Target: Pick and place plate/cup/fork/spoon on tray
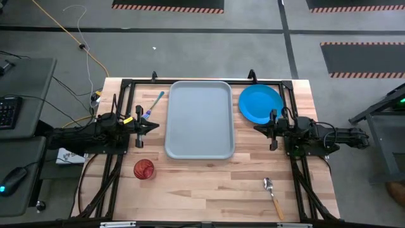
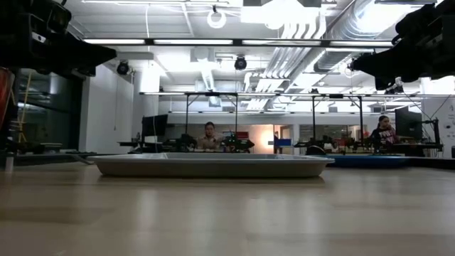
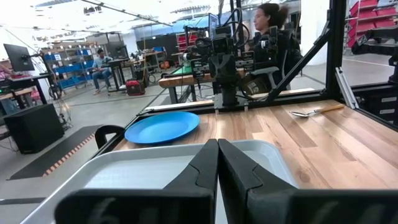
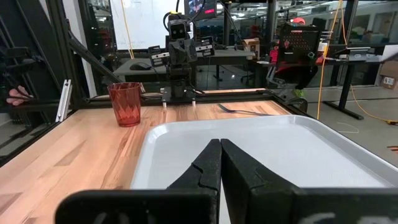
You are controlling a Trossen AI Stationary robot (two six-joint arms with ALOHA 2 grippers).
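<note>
The light-grey tray lies in the table's middle, toward the far side, with nothing on it. The blue plate lies flat right of the tray. The red-orange cup stands upright near the tray's near-left corner. The fork lies left of the tray, the spoon at the near right. My left gripper is shut and empty at the tray's left edge, above the table. My right gripper is shut and empty at the tray's right edge.
A black frame runs along the table's far and side edges. Bare wood lies between the tray and the near edge. People sit in the room beyond the table.
</note>
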